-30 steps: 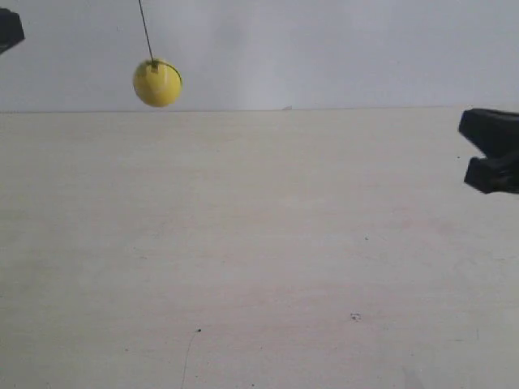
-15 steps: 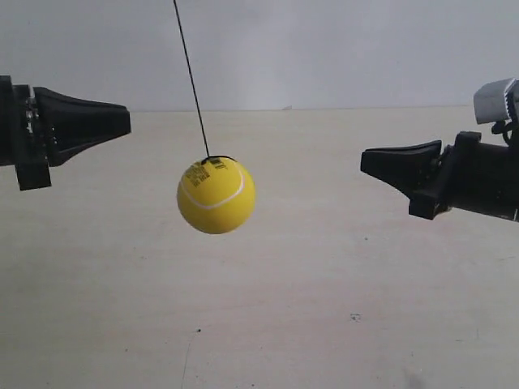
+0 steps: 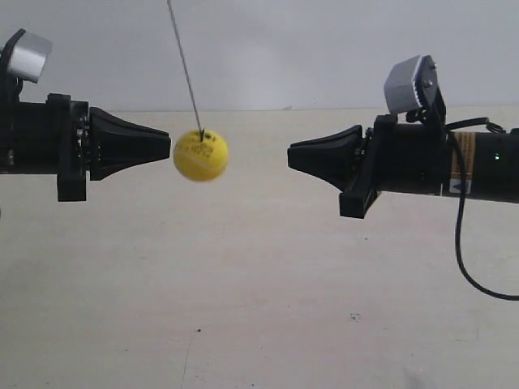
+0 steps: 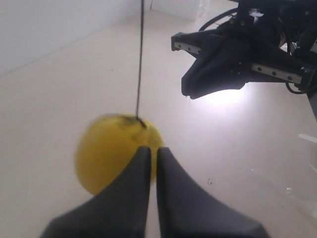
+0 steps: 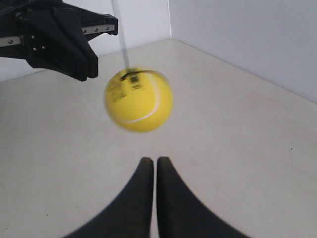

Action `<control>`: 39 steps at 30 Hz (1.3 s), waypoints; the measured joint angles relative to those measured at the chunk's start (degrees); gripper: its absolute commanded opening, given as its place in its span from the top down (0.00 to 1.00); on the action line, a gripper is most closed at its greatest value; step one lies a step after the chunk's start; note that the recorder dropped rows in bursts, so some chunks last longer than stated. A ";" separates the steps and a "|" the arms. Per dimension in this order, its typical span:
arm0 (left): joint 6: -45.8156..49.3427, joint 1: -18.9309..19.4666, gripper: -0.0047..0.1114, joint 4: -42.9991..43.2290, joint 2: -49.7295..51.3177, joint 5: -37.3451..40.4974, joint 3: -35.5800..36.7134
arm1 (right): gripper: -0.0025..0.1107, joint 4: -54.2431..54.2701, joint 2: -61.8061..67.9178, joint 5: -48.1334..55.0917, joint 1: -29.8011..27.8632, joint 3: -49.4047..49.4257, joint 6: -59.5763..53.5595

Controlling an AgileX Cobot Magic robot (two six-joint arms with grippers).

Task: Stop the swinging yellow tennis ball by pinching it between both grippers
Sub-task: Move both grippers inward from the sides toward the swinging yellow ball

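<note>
The yellow tennis ball [image 3: 200, 155] hangs on a thin black string [image 3: 185, 69] above the table, blurred by motion. My left gripper [image 3: 168, 147], on the arm at the exterior view's left, is shut. Its nose sits right at the ball's side, and contact is unclear. In the left wrist view the ball [image 4: 111, 153] lies just behind the shut tips [image 4: 153, 148]. My right gripper [image 3: 290, 156] is shut and points at the ball from the other side across a clear gap. From the right wrist the ball [image 5: 138, 99] floats well ahead of the tips [image 5: 154, 159].
A pale wooden table [image 3: 259, 308] spreads beneath, with a white wall [image 3: 284, 49] behind it. A black cable [image 3: 462, 251] loops down from the arm at the exterior view's right. A silver-grey box [image 3: 409, 83] tops that arm, and another [image 3: 28, 55] tops the other.
Both arms have moved inward toward each other. The ball has swung up and slightly left, and now looks smaller, right by the left gripper's nose.
</note>
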 measured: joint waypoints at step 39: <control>-1.66 -0.47 0.92 -3.05 -0.14 19.74 0.00 | 0.98 -0.45 0.27 0.55 1.04 -1.81 0.12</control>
